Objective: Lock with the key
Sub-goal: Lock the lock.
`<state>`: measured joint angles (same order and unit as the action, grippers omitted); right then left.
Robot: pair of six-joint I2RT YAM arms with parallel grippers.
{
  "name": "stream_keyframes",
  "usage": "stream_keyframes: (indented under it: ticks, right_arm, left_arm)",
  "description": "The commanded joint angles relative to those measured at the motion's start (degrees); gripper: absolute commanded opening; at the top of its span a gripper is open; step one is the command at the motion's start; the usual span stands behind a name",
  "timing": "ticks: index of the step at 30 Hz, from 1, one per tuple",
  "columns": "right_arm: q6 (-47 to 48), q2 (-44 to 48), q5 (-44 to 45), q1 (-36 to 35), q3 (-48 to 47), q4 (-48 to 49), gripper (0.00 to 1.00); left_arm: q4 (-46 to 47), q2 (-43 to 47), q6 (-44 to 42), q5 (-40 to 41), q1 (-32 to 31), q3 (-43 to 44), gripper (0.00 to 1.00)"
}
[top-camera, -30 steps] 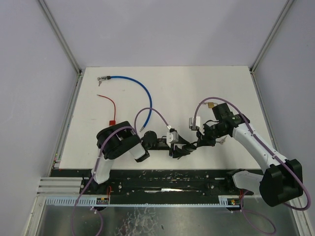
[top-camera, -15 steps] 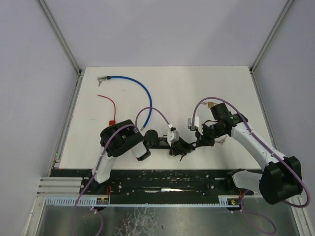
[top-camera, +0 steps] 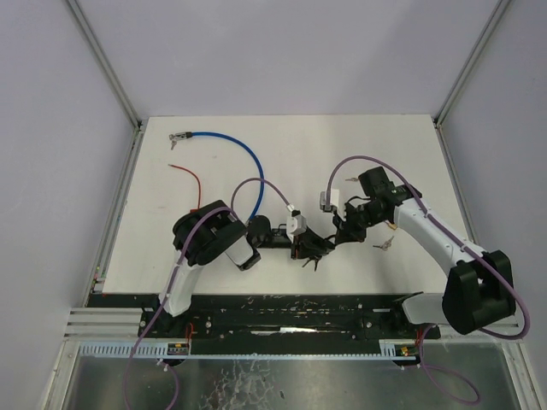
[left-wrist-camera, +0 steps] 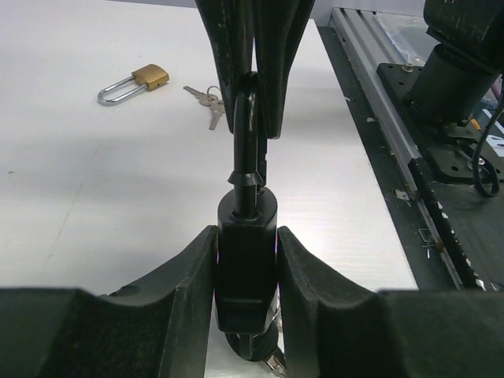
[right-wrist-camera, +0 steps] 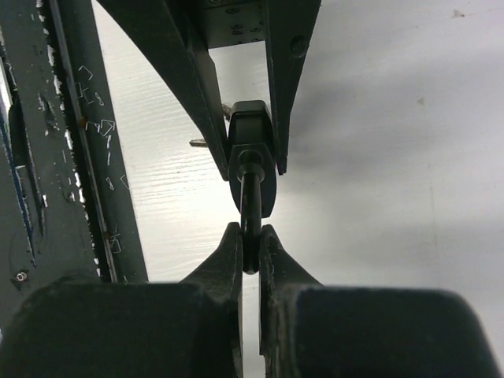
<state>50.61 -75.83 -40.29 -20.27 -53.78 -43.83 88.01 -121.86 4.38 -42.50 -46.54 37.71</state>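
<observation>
A black padlock (left-wrist-camera: 246, 260) hangs between my two grippers just above the white table (top-camera: 376, 154). My left gripper (left-wrist-camera: 246, 272) is shut on its body, one pad on each flat side. The right gripper (right-wrist-camera: 252, 240) is shut on the top of the padlock's shackle (right-wrist-camera: 250, 201), which stands pulled out of the body. From above, the padlock (top-camera: 313, 246) lies between the left gripper (top-camera: 301, 248) and the right gripper (top-camera: 335, 236). A dark key head with a bit of metal (left-wrist-camera: 264, 358) pokes out under the body.
A brass padlock (left-wrist-camera: 135, 82) and a small bunch of keys (left-wrist-camera: 206, 98) lie on the table beyond the right gripper. A blue cable (top-camera: 248, 162) and a red tie (top-camera: 192, 179) lie at the far left. The black rail (top-camera: 282, 307) runs along the near edge.
My left gripper has closed onto the padlock's body. Both grippers have moved with the padlock a little away from the near edge, and the right arm has swung left.
</observation>
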Motion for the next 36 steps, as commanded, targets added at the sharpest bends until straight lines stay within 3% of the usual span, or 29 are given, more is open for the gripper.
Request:
stream_keyframes:
  ticks: [1,6,12,23,36]
  right_arm:
    - [-0.6,-3.4,-1.8,-2.4,-5.5,2.2,0.00]
    - [0.6,-4.6,-5.0,-6.5,-10.3,-4.1,0.00]
    - [0.1,-4.0,-1.5,-6.9,-13.4,-7.2,0.00]
    - [-0.9,-0.6,1.8,-5.5,-3.5,-1.1,0.00]
    - [4.0,6.6,-4.3,-2.7,0.3,-3.9,0.00]
  left_arm:
    - [4.1,-2.7,0.8,-1.6,0.5,2.7,0.00]
    - [4.2,-3.0,1.1,-1.6,0.5,3.4,0.00]
    - [4.2,-0.6,2.4,-1.1,-0.3,4.6,0.00]
    - [4.3,-3.1,3.2,0.9,-0.9,6.0,0.00]
    - [4.2,0.5,4.2,-0.5,-1.3,4.0,0.00]
